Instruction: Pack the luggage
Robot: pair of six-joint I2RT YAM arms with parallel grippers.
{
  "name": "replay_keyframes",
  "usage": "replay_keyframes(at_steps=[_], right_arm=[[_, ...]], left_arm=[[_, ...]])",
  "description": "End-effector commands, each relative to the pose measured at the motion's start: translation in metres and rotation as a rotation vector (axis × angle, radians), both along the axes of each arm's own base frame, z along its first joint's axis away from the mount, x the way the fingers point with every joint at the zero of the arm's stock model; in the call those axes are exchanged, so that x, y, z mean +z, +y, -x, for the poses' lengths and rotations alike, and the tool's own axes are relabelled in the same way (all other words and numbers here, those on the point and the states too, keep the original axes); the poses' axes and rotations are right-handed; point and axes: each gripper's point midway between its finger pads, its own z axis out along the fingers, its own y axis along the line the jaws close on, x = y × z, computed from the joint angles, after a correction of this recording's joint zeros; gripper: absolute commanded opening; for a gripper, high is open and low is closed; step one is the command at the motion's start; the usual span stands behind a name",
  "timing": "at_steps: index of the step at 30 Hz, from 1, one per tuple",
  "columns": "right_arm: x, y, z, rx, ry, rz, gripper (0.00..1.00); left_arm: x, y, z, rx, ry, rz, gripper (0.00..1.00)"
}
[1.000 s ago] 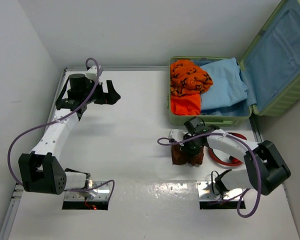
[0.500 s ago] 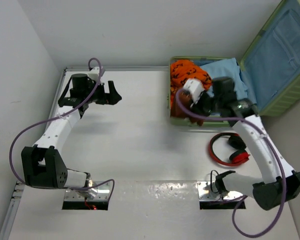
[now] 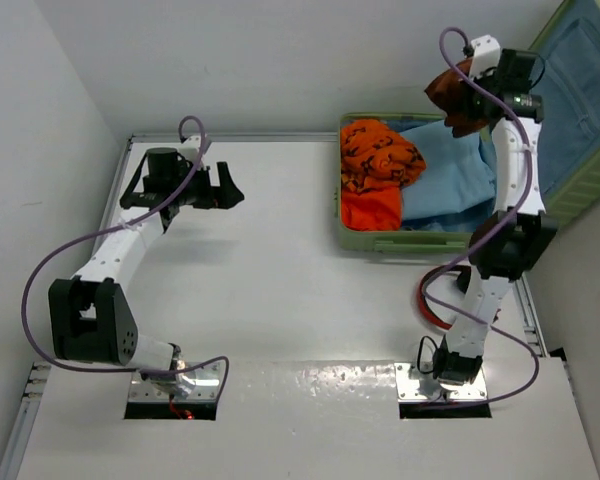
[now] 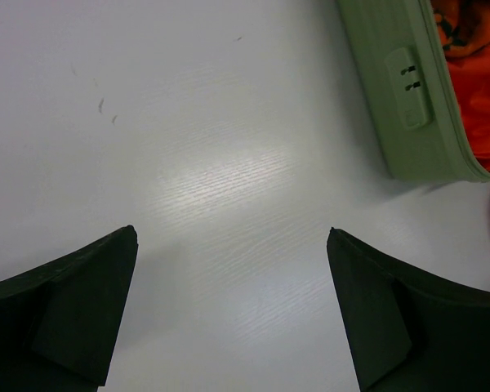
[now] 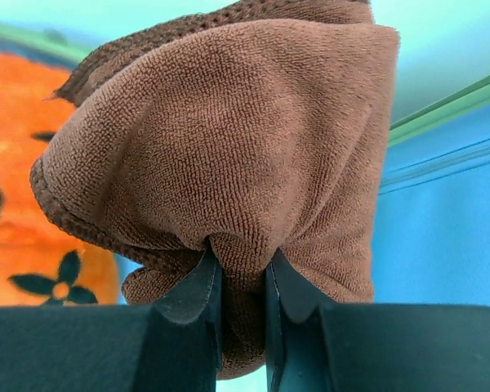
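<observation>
The light-green luggage lies open at the back right, its blue-lined lid raised. Inside lie an orange patterned garment, a plain orange one and a light-blue one. My right gripper is raised high above the luggage's far side and is shut on a brown towel; in the right wrist view the towel bunches over the gripper. My left gripper is open and empty over the table's back left; in the left wrist view it frames bare table.
Red-and-black headphones lie on the table in front of the luggage, partly behind the right arm. The luggage's left wall with its lock shows at the top right of the left wrist view. Walls close in at the left and back.
My right arm has lifted the brown towel from the table near the headphones, carried it over the luggage and raised it high above the far side. The left arm has barely moved.
</observation>
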Motion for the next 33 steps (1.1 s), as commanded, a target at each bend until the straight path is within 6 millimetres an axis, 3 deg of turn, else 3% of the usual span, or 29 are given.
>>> replay_keyframes(at_steps=[1, 4, 5, 7, 8, 9, 10, 14, 15, 16, 17, 20, 21, 22, 23, 24, 26, 27, 28, 29, 30, 31, 32, 33], right_arm=[[-0.045, 0.015, -0.008, -0.018, 0.082, -0.084, 0.0], [-0.092, 0.027, -0.008, 0.005, 0.158, -0.111, 0.0], [-0.116, 0.031, -0.007, 0.011, 0.217, -0.122, 0.06], [-0.133, 0.03, -0.005, -0.002, 0.265, -0.116, 0.22], [-0.152, 0.029, -0.006, -0.005, 0.305, -0.114, 0.34], [-0.148, 0.026, -0.007, -0.012, 0.306, -0.1, 0.5], [-0.147, 0.025, -0.007, -0.016, 0.306, -0.097, 0.54], [-0.098, 0.025, -0.002, 0.0, 0.217, -0.084, 0.62], [-0.068, 0.027, 0.008, 0.006, 0.175, -0.072, 0.62], [-0.058, 0.027, 0.011, 0.012, 0.159, -0.071, 0.63], [-0.032, 0.027, 0.019, 0.019, 0.115, -0.052, 0.64], [0.002, 0.03, 0.046, 0.051, 0.071, -0.054, 0.66], [0.018, 0.03, 0.074, 0.057, 0.057, -0.049, 0.66], [0.017, 0.037, 0.086, 0.098, 0.074, -0.053, 0.66], [0.031, 0.045, 0.105, 0.133, 0.057, -0.056, 0.66], [-0.005, 0.052, 0.123, 0.167, 0.156, -0.064, 0.66], [-0.002, 0.078, 0.171, 0.263, 0.184, -0.069, 0.64], [-0.06, 0.087, 0.199, 0.288, 0.338, -0.102, 0.63], [-0.046, 0.108, 0.226, 0.361, 0.293, -0.058, 0.63], [-0.106, 0.115, 0.26, 0.376, 0.453, -0.086, 0.63], [-0.12, 0.119, 0.276, 0.394, 0.484, -0.075, 0.62], [-0.113, 0.12, 0.294, 0.39, 0.446, -0.034, 0.62], [-0.163, 0.136, 0.329, 0.447, 0.58, -0.035, 0.62], [-0.174, 0.138, 0.342, 0.453, 0.611, -0.032, 0.62]], left_arm=[[0.016, 0.003, -0.014, 0.006, -0.05, 0.02, 1.0], [0.013, 0.007, -0.016, 0.021, -0.037, 0.026, 1.0], [0.009, 0.007, -0.017, 0.021, -0.026, 0.026, 1.0], [0.009, 0.007, -0.016, 0.03, -0.017, 0.04, 1.0], [0.009, 0.007, -0.016, 0.03, -0.017, 0.04, 1.0], [0.006, 0.005, -0.016, 0.027, -0.003, 0.052, 1.0], [0.006, 0.005, -0.016, 0.027, -0.003, 0.052, 1.0], [0.01, 0.004, -0.018, 0.031, -0.007, 0.059, 1.0], [0.014, 0.004, -0.017, 0.031, -0.016, 0.059, 1.0], [0.014, 0.004, -0.017, 0.031, -0.017, 0.059, 1.0], [0.018, 0.004, -0.018, 0.035, -0.02, 0.068, 1.0], [0.026, 0.004, -0.016, 0.035, -0.042, 0.069, 1.0], [0.031, 0.004, -0.014, 0.034, -0.054, 0.069, 1.0], [0.031, 0.004, -0.014, 0.034, -0.054, 0.069, 1.0], [0.032, 0.004, -0.012, 0.034, -0.057, 0.069, 1.0], [0.031, 0.006, -0.013, 0.045, -0.058, 0.064, 1.0], [0.035, 0.006, -0.012, 0.041, -0.071, 0.057, 1.0], [0.035, 0.006, -0.012, 0.041, -0.072, 0.057, 1.0], [0.035, 0.006, -0.012, 0.041, -0.072, 0.057, 1.0], [0.035, 0.006, -0.012, 0.041, -0.072, 0.057, 1.0], [0.038, 0.006, -0.011, 0.04, -0.081, 0.057, 1.0], [0.038, 0.006, -0.011, 0.04, -0.081, 0.057, 1.0], [0.043, 0.008, -0.01, 0.044, -0.099, 0.047, 1.0], [0.037, 0.008, -0.008, 0.045, -0.086, 0.046, 1.0]])
